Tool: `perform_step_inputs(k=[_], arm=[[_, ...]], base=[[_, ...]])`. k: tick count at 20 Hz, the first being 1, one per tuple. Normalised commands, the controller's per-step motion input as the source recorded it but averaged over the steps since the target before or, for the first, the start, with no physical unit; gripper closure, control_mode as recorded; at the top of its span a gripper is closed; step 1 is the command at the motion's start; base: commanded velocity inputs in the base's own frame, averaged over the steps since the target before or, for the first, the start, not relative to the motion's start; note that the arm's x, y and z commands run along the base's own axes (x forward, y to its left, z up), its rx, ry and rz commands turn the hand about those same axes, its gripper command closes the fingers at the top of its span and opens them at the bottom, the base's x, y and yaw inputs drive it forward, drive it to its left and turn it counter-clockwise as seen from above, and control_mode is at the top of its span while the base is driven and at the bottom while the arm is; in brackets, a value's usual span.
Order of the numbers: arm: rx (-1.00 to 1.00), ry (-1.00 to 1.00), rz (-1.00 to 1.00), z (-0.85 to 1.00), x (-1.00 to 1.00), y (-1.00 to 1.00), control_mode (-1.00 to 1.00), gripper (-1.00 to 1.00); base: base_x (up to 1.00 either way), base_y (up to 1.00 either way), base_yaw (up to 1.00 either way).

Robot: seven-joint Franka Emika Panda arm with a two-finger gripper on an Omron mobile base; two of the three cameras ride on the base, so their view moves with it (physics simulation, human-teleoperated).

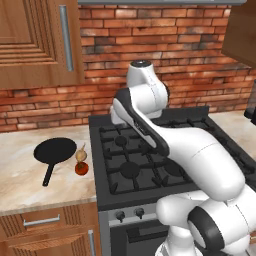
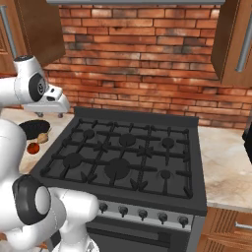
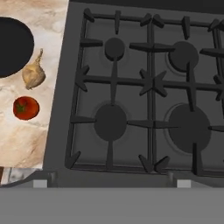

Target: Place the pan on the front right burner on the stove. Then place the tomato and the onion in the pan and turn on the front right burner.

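The black pan [image 1: 55,149] lies on the marble counter left of the stove [image 2: 147,197], its handle pointing toward the counter's front edge. Just right of the pan sit the tan onion [image 1: 81,155] and, in front of it, the red tomato [image 1: 81,169]. The hand view looks straight down on the pan [image 3: 11,46], the onion [image 3: 33,74], the tomato [image 3: 26,107] and the stove's left burners. My gripper [image 2: 48,115] hovers high over the stove's left side, open and holding nothing. The front right burner [image 2: 165,174] is bare.
Small black knobs [image 2: 142,214] line the stove's steel front. A brick wall [image 2: 138,59] rises behind, with wooden cabinets [image 1: 35,40] overhead on both sides. More marble counter [image 2: 224,162] lies right of the stove, with a dark object [image 2: 248,142] at its far edge.
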Motion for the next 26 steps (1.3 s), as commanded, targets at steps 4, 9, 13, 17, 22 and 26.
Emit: perform_step_inputs(k=[4,9,13,17,22,26], arm=[[-0.03,0.0,0.0,0.0,-0.05,0.42,-1.0,-1.0],[0.0,0.0,0.0,0.0,-0.08,0.42,-1.0,-1.0],[0.0,0.0,0.0,-0.02,-0.1,0.42,-1.0,-1.0],[0.0,0.0,-0.03,-0.04,-0.11,0.41,-1.0,-1.0],[0.0,0.0,-0.03,-0.04,-0.07,0.43,-1.0,-1.0],[0.0,0.01,-0.03,-0.02,-0.01,0.4,-1.0,-1.0]], base=[[0.0,0.0,0.0],[0.0,0.0,0.0],[0.0,0.0,0.0],[0.0,0.0,0.0],[0.0,0.0,0.0],[0.0,0.0,0.0]])
